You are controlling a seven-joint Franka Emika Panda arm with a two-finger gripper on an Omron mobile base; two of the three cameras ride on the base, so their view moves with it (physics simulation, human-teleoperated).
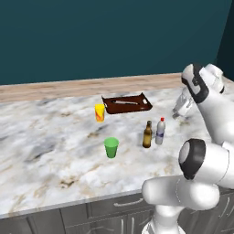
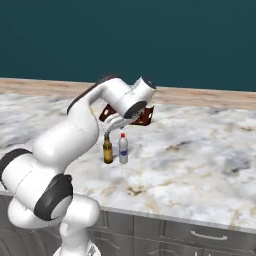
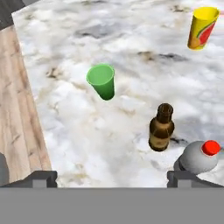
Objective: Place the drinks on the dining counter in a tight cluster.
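Dark-tipped pincer [image 3: 112,177] spread wide, empty, above beer bottle [image 3: 161,128] & red-capped bottle [image 3: 199,157], touching neither

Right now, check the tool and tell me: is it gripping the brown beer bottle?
No. In the hand view the tool is open, and the brown beer bottle stands free on the marble counter ahead of its tips.

The arm hid part of the dark tray [image 2: 145,116] in the right base view. The gripper [image 1: 182,109] was half behind the wrist; finger detail too small to read. Clear bottle [image 3: 200,158] was seen from above in the hand view, its label hidden. What lay in the tray was too small to identify. Print on the yellow cup [image 1: 99,112] was blurred.
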